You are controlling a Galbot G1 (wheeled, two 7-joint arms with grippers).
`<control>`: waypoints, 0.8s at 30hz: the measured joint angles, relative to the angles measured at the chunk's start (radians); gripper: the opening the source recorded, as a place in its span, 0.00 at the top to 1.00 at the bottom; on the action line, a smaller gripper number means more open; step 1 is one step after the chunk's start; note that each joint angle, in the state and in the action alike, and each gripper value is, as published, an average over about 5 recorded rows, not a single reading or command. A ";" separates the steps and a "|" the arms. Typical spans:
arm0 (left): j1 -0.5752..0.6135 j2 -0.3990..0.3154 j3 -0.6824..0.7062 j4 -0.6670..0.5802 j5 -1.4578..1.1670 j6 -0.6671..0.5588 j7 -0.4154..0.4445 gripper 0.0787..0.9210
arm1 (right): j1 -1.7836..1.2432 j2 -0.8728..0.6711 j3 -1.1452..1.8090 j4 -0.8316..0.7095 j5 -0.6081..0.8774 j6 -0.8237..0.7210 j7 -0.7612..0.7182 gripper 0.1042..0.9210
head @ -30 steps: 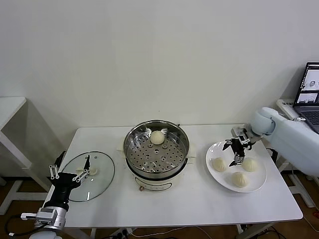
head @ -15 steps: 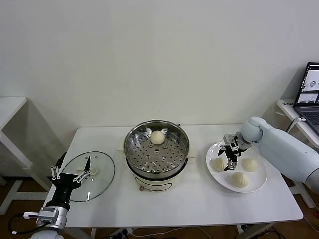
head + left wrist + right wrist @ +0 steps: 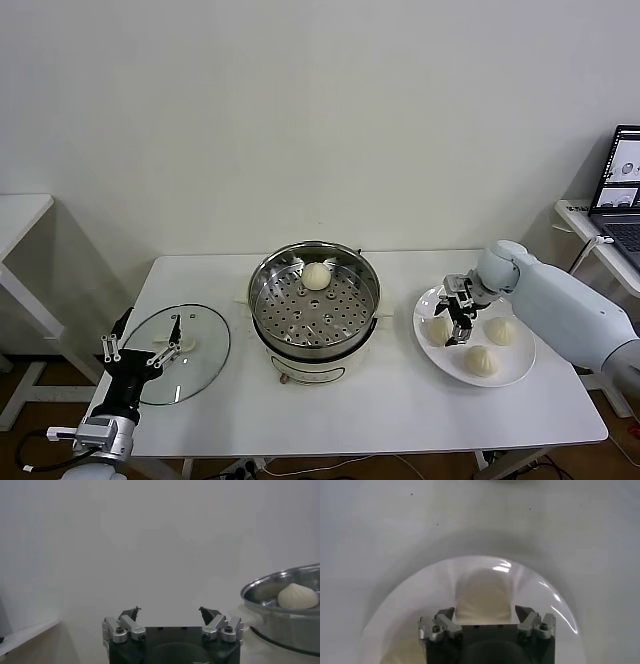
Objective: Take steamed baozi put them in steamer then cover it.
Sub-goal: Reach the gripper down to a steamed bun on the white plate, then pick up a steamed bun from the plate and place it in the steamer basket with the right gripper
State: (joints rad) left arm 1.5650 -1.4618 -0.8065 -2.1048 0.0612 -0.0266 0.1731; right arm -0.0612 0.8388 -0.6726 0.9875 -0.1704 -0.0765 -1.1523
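Note:
The steamer [image 3: 314, 300] stands mid-table with one baozi [image 3: 316, 276] on its perforated tray, toward the back. Three more baozi lie on a white plate [image 3: 447, 362] at the right: one on the left [image 3: 437, 329], one on the right [image 3: 501, 330], one in front [image 3: 481, 359]. My right gripper [image 3: 455, 321] hangs open just over the left one. In the right wrist view that baozi [image 3: 482, 596] shows between the spread fingers of the right gripper [image 3: 484, 613]. The cover [image 3: 190, 352] lies flat at the table's left. My left gripper [image 3: 140, 347] waits open beside it.
In the left wrist view the left gripper [image 3: 169, 612] faces the wall, with the steamer's rim [image 3: 280, 587] and its baozi [image 3: 297, 596] off to one side. A laptop [image 3: 620, 185] sits on a side table at the far right.
My right gripper has come down over the plate, to just above the left-hand baozi. The left arm has stayed put.

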 measured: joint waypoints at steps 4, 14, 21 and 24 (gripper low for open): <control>0.000 -0.001 0.000 -0.002 0.000 0.000 0.000 0.12 | -0.005 0.003 0.006 -0.005 -0.007 0.000 0.000 0.18; -0.003 -0.002 0.002 0.003 0.000 0.000 -0.002 0.12 | -0.007 0.001 0.013 -0.005 -0.007 0.000 -0.002 0.23; -0.003 -0.002 0.004 0.001 0.000 0.000 -0.003 0.12 | 0.016 -0.027 -0.006 0.024 0.025 -0.012 -0.017 0.23; -0.003 -0.001 0.005 -0.002 0.000 0.001 -0.004 0.12 | 0.051 -0.054 -0.039 0.052 0.058 -0.025 -0.024 0.23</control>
State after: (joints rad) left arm 1.5616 -1.4629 -0.8014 -2.1073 0.0612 -0.0253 0.1695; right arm -0.0100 0.7845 -0.7111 1.0391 -0.1126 -0.1010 -1.1760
